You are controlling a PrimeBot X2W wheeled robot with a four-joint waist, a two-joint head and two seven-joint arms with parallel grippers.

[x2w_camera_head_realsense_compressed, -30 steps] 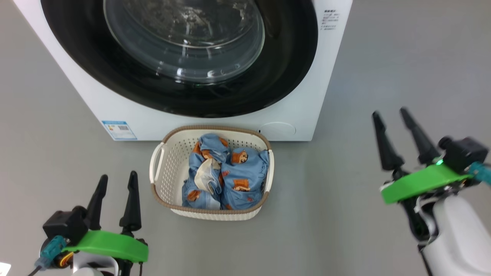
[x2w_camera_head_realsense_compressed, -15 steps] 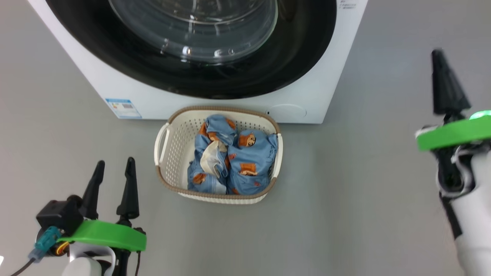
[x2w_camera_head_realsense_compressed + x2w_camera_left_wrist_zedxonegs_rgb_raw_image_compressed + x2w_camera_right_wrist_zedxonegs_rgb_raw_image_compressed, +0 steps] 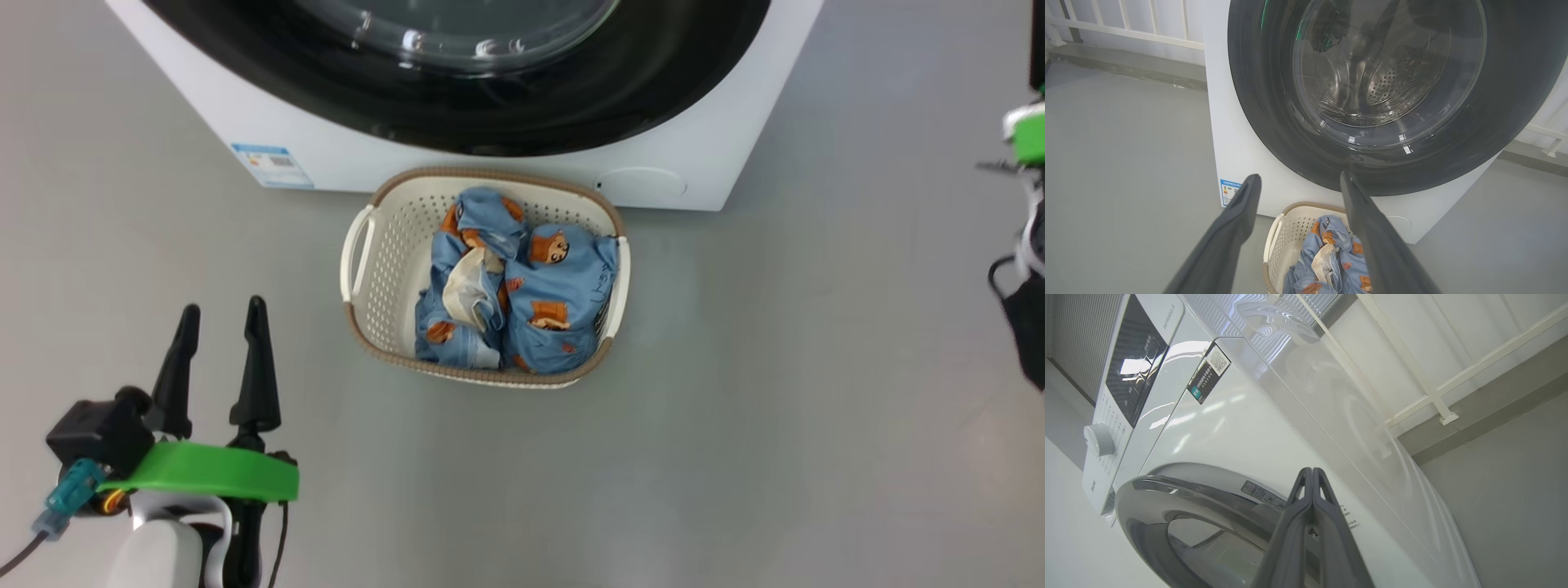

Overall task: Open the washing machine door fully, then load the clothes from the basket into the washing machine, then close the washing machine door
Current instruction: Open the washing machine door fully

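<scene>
Glossy black, the washing machine door point(image 3: 1265, 114) looks shut against the white washing machine point(image 3: 343, 155), as far as I can judge from my left wrist view. On the grey floor point(image 3: 735, 408) just in front, the basket point(image 3: 380, 269) holds the clothes point(image 3: 555, 302), blue with orange bears. My left gripper point(image 3: 222, 305) hovers low to the basket's left, fingers spread, holding nothing. My right gripper point(image 3: 1311, 470) has its fingers pressed together on nothing, pointing at the door's rim.

Clothes point(image 3: 531, 286) light blue, orange-brown bear print; basket point(image 3: 384, 269) cream, brown rim; door point(image 3: 1274, 122) glossy black.
</scene>
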